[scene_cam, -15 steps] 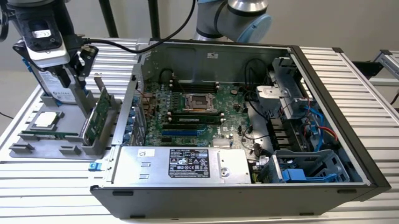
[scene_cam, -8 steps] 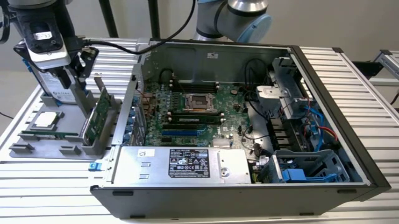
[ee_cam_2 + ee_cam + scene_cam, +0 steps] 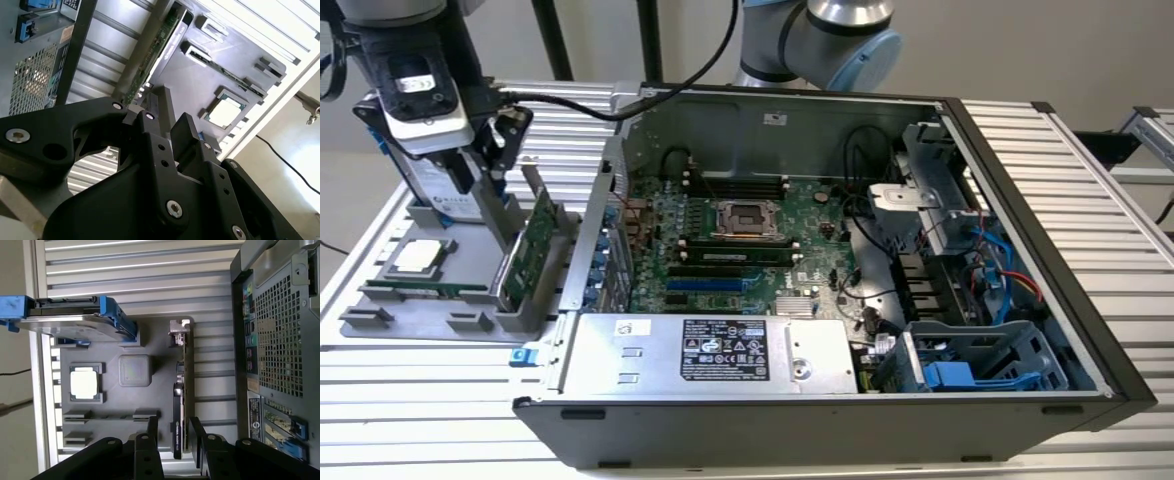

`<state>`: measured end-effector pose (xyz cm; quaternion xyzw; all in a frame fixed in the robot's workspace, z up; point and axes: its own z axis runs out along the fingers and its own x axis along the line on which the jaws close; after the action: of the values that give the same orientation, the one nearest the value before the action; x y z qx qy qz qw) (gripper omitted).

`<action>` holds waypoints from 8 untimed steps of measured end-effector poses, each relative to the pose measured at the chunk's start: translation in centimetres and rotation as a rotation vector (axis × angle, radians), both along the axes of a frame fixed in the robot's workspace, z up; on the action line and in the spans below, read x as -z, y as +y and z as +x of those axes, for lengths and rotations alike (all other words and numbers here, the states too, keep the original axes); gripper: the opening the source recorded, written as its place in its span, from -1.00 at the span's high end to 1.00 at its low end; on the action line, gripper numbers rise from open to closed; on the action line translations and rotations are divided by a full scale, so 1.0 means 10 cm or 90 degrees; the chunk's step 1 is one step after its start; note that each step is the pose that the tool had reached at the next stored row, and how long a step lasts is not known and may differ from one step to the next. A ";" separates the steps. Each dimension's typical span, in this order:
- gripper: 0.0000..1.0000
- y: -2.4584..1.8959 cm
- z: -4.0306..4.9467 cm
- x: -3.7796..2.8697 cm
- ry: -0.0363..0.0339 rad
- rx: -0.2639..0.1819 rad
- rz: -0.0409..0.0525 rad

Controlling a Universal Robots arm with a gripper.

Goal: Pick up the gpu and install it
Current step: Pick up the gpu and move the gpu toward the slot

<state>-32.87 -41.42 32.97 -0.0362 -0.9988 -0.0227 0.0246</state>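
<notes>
– Since the gpu (image 3: 531,250) is not in the PC case (image 3: 787,430), where is it?
– Standing on edge in the grey tray (image 3: 440,328), in the slot on the side nearest the case. Green board upright, black cooler on one face, silver bracket at the end toward the hard drive (image 3: 75,320). Tray and case both sit on the slatted worktop (image 3: 1107,250), tray at the exterior view's left.
– Gripper?
– Hangs over the tray, close to the card. In the first wrist view the gripper (image 3: 173,419) lines up with the card's top edge, with one of the fingers (image 3: 152,432) to each side of it at the cooler end.
– Clamped?
– No. Fingers are spread apart and hold nothing; only the card's edge shows in the gap. Clear gap on one side, thinner on the other. Can't tell whether they're level with the card or above it, so no call on contact.
– Other parts on the tray?
– CPU (image 3: 86,383) flat in its pocket, memory stick (image 3: 220,70) on edge in its clips, hard drive with blue rails upright at the tray's end. All apart from the gpu.
– Case state?
– Side open, motherboard (image 3: 761,250) exposed, blue expansion slot (image 3: 707,284) near the silver power supply (image 3: 707,350).
</notes>
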 end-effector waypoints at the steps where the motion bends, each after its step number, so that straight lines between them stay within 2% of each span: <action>1: -1.00 0.000 0.000 0.005 0.0000 0.000 0.0000; 8: -1.00 0.000 0.000 0.033 -0.0001 0.000 0.0000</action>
<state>-32.88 -41.42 32.64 -0.0362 -0.9988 -0.0227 0.0245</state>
